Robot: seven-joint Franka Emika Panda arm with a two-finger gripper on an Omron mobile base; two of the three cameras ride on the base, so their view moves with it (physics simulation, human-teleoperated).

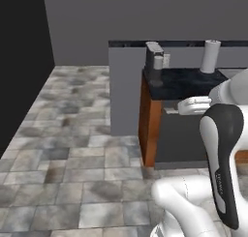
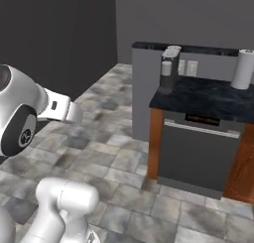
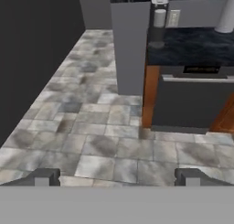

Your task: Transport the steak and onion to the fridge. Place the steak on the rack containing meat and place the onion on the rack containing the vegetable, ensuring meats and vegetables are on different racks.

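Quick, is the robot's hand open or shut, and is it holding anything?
End effector: open, fingers wide apart, holding nothing.

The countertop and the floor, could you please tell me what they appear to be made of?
The countertop looks like polished dark stone, perhaps granite: near-black with pale speckles and a faint sheen. The floor looks like matte stone tile: mottled grey-beige slabs with visible grout lines.

A dark, speckled stone counter [image 2: 208,98] tops a brown wooden cabinet with a dark grey appliance front set into it, all standing on a grey mottled tile floor [image 1: 72,149]. On the counter's back left corner sits a grey coffee machine [image 2: 170,63] with a light cylindrical brew head on its upper front — near the back right stands an upright white paper-towel roll [image 2: 242,69].
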